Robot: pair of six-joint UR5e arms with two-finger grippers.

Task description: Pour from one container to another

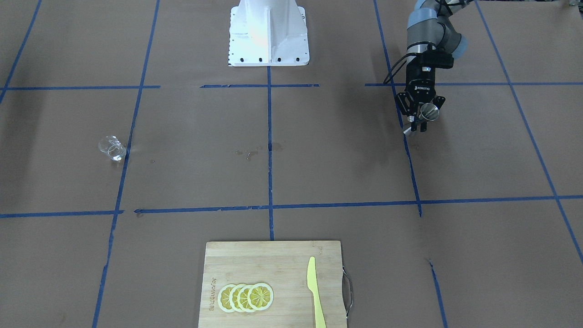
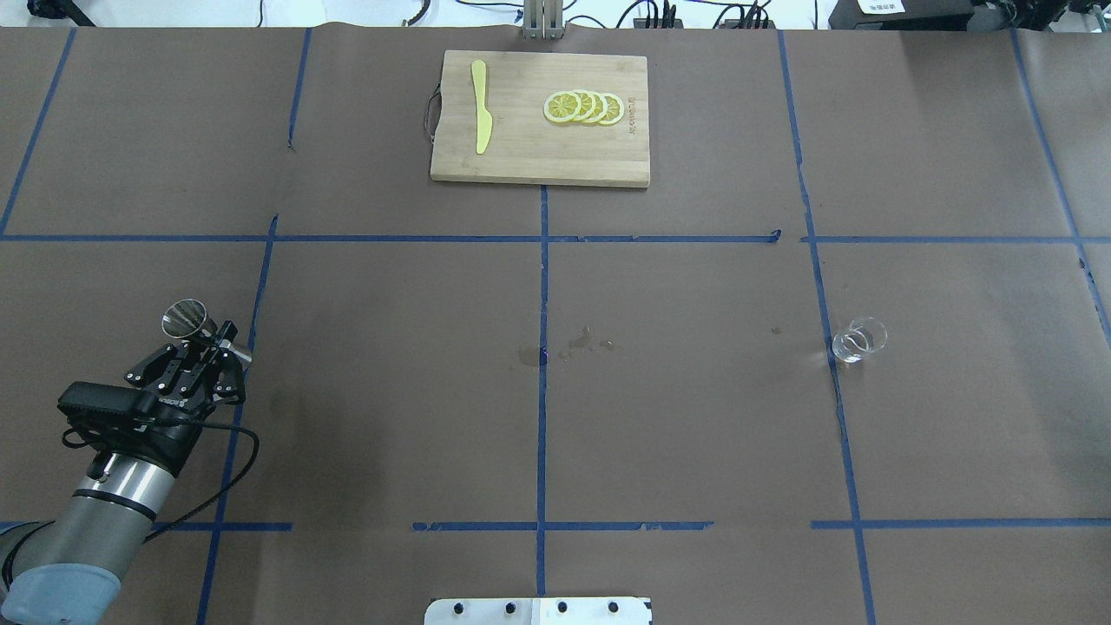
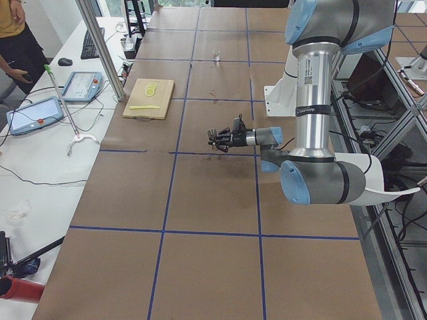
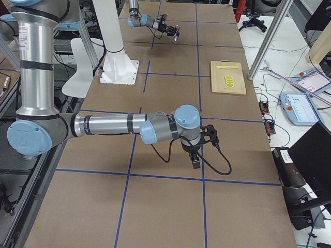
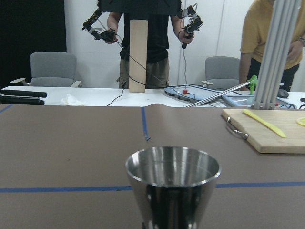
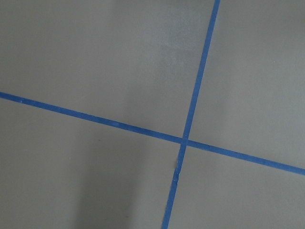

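Landmark for positions: white robot base plate (image 2: 538, 610).

1. Nearest, off the base's left side: left gripper (image 2: 201, 345), fingers closed on the narrow waist of the small shiny steel hourglass jigger (image 2: 184, 319). In the left wrist view the jigger stands upright, long axis vertical, open mouth up, and the bowl looks empty. It appears to be held clear of the brown paper-covered table (image 2: 391, 417), judging from the shadow beneath it in the exterior left view.

2. Off the base's right side: right gripper (image 4: 196, 161), seen only in the exterior right view, pointing down at the table. Its fingers are wide apart. The right wrist view shows only paper and a cross of blue tape (image 6: 185, 139).

3. Closer to the base than the right gripper, right side: small clear glass cup (image 2: 859, 339), standing on the table beside a tape line, apart from both grippers. Contents too faint to confirm.

4. Straight out from the base, mid-table: a few dark damp-looking spots (image 2: 568, 343).

5. Farthest, straight out from the base: rectangular wooden cutting board (image 2: 538, 165) carrying lemon slices (image 2: 583, 107) and a yellow plastic knife (image 2: 480, 117).

Key relation: the cup lies across the table from the left gripper, on the robot's right. Judgement: the right arm is the nearer one and should fetch it. The jigger's upturned mouth is the pour target.
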